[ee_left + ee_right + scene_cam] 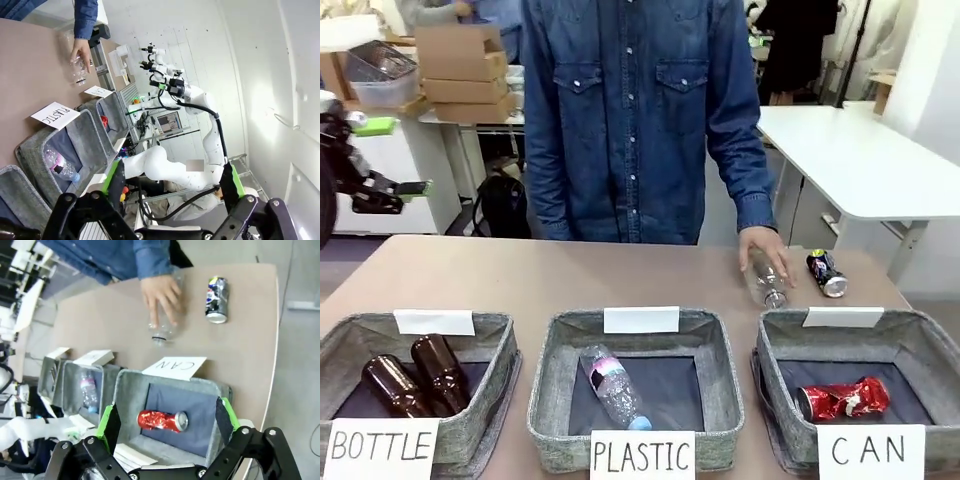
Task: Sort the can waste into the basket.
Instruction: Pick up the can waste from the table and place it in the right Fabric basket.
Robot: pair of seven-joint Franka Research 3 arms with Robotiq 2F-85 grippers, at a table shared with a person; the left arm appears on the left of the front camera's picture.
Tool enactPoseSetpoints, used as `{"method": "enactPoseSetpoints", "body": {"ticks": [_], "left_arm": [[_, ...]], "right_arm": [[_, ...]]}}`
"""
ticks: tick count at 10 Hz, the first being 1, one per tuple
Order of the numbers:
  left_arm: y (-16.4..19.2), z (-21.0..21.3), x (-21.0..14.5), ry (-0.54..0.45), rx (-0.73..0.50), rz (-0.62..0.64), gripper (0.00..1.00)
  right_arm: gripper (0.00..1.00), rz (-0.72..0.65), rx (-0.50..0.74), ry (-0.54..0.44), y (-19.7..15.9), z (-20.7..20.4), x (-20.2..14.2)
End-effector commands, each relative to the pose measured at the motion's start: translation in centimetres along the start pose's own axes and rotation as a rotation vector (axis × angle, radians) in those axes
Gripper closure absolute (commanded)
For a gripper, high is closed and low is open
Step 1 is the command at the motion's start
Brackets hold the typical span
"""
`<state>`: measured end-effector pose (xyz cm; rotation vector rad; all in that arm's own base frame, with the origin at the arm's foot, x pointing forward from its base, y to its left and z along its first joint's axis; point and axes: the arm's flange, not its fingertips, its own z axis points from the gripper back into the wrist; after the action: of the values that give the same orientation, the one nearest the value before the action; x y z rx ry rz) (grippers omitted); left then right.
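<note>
In the front view, three grey baskets stand in a row along the near edge of the bench (520, 275). The right one, the CAN basket (780, 340), holds the crushed red can (842, 400) lying on its dark floor. The dark blue-black can (827, 272) lies on the bench beyond that basket, near the far right corner. Just left of it, a person's hand (760, 245) rests on a clear plastic bottle (767, 282) lying on the bench. The middle PLASTIC basket (552, 370) holds another plastic bottle (610, 385), and the left BOTTLE basket (500, 350) holds two brown glass bottles (415, 375).

In the left wrist view, the left gripper (172, 167) hangs in the air off the bench with its jaws spread wide and nothing between them. The red can (103, 120) shows as a small spot inside the farther basket.

In the right wrist view, the right gripper (166, 405) is above the CAN basket (131, 387), jaws wide apart and holding nothing. The red can (162, 421) lies on the basket floor between the green pads (107, 422). The dark can (216, 299) lies on the bench well beyond the basket, beside the person's hand (160, 295).
</note>
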<state>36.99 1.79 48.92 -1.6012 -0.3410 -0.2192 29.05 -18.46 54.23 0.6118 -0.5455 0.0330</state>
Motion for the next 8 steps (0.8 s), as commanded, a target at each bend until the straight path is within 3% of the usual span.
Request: {"method": "enactPoseSetpoints", "body": {"ticks": [1,4,5,7,8], "left_arm": [[-0.1,0.0,0.0,-0.002,-0.022,-0.016,0.00],[-0.1,0.0,0.0,-0.002,-0.022,-0.016,0.00],[-0.1,0.0,0.0,-0.002,-0.022,-0.016,0.00],[-0.1,0.0,0.0,-0.002,-0.022,-0.016,0.00],[-0.1,0.0,0.0,-0.002,-0.022,-0.016,0.00]], "right_arm": [[0.00,0.036,-0.001,0.011,-0.1,-3.1,0.9],[0.00,0.117,-0.046,0.077,2.2,-11.2,4.9],[0.00,0.116,-0.052,0.088,2.1,-12.0,5.6],[0.00,0.068,-0.041,0.062,0.7,-7.8,3.8],[0.00,0.049,-0.074,-0.003,0.4,-6.5,2.8]]}}
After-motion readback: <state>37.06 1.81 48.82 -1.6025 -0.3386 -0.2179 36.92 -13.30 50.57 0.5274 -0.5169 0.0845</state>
